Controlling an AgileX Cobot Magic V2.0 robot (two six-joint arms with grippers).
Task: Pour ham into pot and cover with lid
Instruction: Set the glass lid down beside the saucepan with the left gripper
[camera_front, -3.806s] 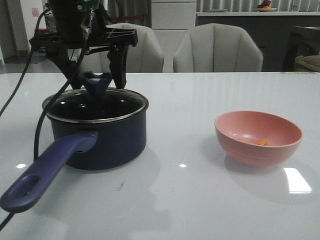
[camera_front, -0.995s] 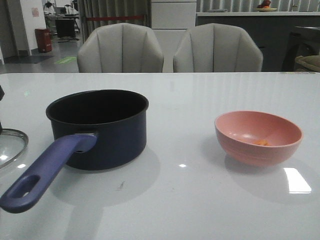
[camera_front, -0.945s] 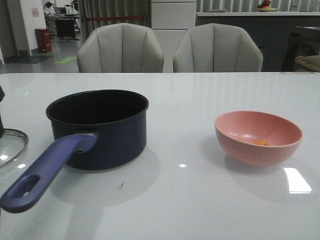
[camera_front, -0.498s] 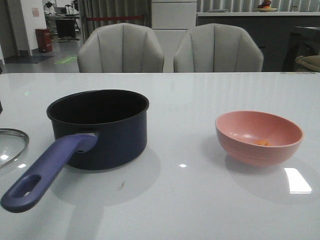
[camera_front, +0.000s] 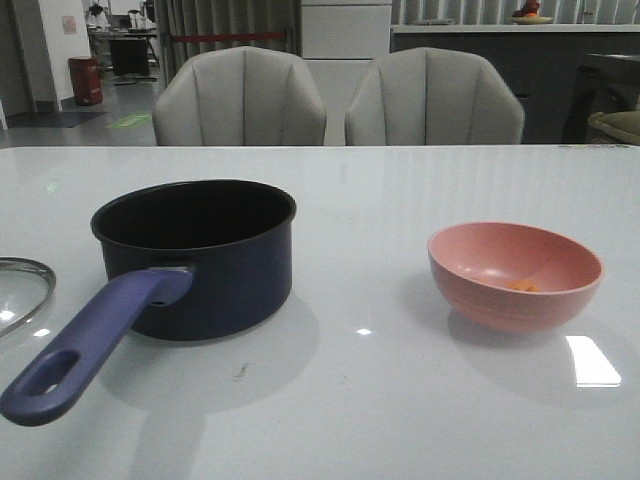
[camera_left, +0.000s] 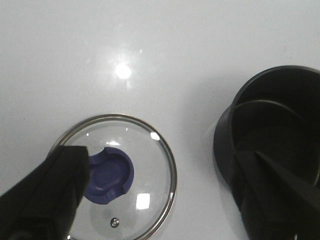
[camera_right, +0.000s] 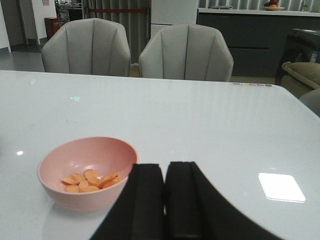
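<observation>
Tabletop, white and glossy, fills most of my front view, with two grey chairs behind it. On it, toward my left, stands the pot, a dark navy round saucepan, uncovered, its inside too dark for me to read from the front; its long purple-blue handle points toward the camera and has a hole at its end. The lid lies flat on the table just beside the pot, on its left and apart from it. In the front view the frame edge cuts it to a sliver of glass. From my left wrist camera I see it nearly whole: clear glass, metal rim, blue-purple notched knob facing up. The pink bowl sits well apart on the right, and the ham (small orange-pink slices) lies heaped in its bottom.

My left gripper hangs above the lid and pot with its fingers spread wide, holding nothing. My right gripper has its fingers pressed together, empty, just short of the bowl. Neither arm shows in the front view.
</observation>
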